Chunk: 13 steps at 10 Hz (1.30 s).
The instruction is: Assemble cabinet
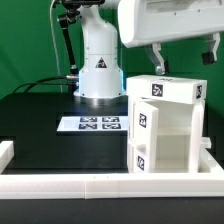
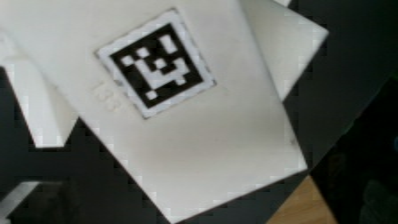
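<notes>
The pincer (image 1: 160, 62) hangs just above the cabinet (image 1: 165, 125), which stands upright on the surface (image 1: 40, 115) directly below it. Its fingers are spread.

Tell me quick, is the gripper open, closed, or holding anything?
Gripper: open, holding nothing, fingers apart above the cabinet.
</notes>
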### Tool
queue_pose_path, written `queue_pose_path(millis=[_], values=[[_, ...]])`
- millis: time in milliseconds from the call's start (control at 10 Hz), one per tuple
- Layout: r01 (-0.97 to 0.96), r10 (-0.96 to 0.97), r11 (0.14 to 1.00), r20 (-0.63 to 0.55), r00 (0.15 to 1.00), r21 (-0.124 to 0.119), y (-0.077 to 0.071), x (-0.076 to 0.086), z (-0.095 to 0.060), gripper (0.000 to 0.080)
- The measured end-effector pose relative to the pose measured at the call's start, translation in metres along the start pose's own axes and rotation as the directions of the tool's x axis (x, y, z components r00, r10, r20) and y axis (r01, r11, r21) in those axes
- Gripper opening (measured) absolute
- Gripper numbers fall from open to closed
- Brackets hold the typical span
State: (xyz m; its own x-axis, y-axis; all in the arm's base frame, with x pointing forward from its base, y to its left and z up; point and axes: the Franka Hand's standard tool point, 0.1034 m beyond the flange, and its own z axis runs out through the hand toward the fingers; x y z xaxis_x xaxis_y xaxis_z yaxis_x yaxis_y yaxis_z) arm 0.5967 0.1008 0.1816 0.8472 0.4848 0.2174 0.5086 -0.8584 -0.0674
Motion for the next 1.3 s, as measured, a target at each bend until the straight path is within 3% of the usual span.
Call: queue_pose_path(millis=[200,600,900,1000,1100,1200,1300], values=[[0.127,-0.127,0.992,0.016,0.992,0.009,0.006,-0.007,0.003,0.0798],[0.109,-0.109,0.994,0.041,0.993,0.019,0.006,-0.026,0.016,0.0798],[0.088,-0.087,0.996,0.032,0.996,-0.003,0.009,-0.039,0.025,0.0798],[0.088,-0.088,0.996,0.032,0.996,-0.004,0.009,-0.039,0.025,0.0706],[0.088,-0.088,0.996,0.032,0.996,-0.004,0.010,-0.039,0.025,0.0706],[0.088,-0.088,0.996,0.032,0.996,-0.004,0.010,-0.039,0.025,0.0557],[0.088,-0.087,0.996,0.032,0.996,-0.004,0.010,-0.039,0.025,0.0557]])
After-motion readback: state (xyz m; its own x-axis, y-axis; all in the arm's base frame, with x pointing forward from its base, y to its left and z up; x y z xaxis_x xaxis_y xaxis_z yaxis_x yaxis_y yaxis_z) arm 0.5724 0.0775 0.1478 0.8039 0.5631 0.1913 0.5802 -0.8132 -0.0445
